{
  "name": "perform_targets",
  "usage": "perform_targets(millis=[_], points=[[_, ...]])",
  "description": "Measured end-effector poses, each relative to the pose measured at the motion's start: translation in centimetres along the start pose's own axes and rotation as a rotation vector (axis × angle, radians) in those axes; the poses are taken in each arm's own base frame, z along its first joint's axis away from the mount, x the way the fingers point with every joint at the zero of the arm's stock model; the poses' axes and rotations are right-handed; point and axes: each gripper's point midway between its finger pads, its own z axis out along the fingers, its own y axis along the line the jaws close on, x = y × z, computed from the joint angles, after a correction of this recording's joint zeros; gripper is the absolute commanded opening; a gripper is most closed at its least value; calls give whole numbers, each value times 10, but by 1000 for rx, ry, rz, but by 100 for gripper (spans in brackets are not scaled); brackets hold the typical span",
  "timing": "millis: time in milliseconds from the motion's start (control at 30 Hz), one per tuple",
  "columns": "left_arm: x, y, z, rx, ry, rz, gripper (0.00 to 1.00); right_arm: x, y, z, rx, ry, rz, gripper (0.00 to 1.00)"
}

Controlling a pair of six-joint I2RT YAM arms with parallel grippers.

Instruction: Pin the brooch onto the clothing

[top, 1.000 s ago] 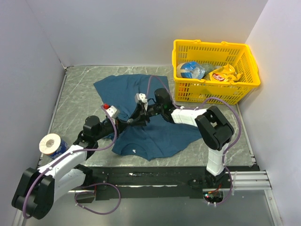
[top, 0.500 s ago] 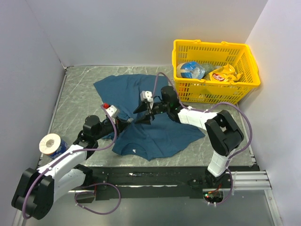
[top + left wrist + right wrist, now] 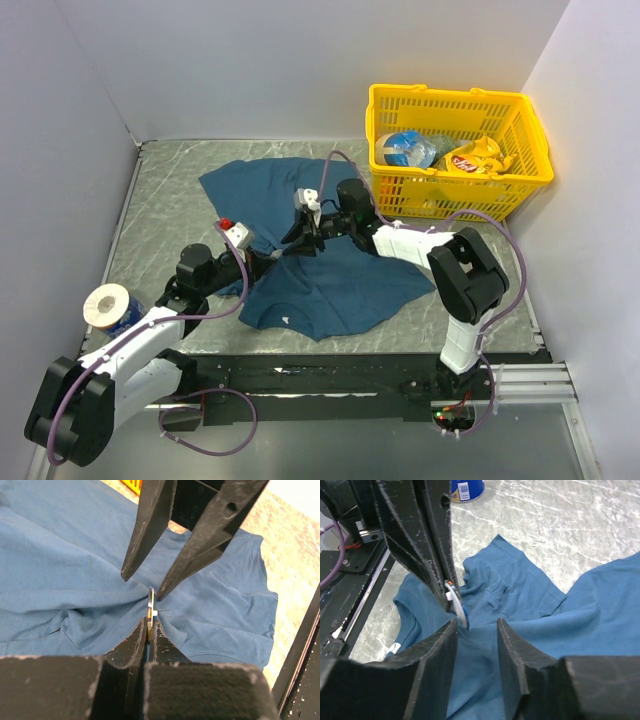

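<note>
Left hand (image 3: 149, 626) is clamped tight on the tiny gold and orange-brown brooch (image 3: 150, 607). We see the brooch edge-on, poking up just past the fingertips. The dark teal-blue cotton T-shirt (image 3: 60, 570) puckers right at those tips, with folds radiating from the pinch. We can't tell whether the pin is through the cloth.

Right hand (image 3: 476, 626) faces it from the opposite side, fingers parted by a moderate gap and holding nothing. In the left wrist view, one of its tips sits just beside the brooch and the other a little off.

From above, both hands meet over the middle of the shirt, which lies crumpled on the grey marbled desk (image 3: 165, 190). A yellow plastic mesh basket (image 3: 450, 195) with snack packs stands far right, just beside the shirt's edge. A white roll (image 3: 105, 300) and a blue can (image 3: 465, 489) sit near left, by the left arm.
</note>
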Motion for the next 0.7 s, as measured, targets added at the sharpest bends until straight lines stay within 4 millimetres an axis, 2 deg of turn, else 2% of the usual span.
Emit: perform_targets(millis=[167, 267, 333, 367, 433, 633, 700], points=[[0, 0, 0, -2, 0, 0, 1, -1, -2, 6, -18, -2, 8, 35], [0, 1, 0, -2, 0, 0, 1, -3, 1, 9, -39, -6, 7, 28], [0, 1, 0, -4, 1, 0, 1, -4, 3, 11, -53, -7, 11, 17], [0, 2, 0, -7, 0, 0, 1, -5, 4, 12, -61, -7, 12, 7], [0, 4, 0, -17, -1, 0, 1, -6, 6, 13, -76, -7, 19, 0], [1, 7, 0, -35, 8, -7, 10, -3, 6, 13, -93, -7, 26, 0], [1, 9, 0, -47, 12, -11, 22, -3, 6, 14, -92, -8, 25, 0]])
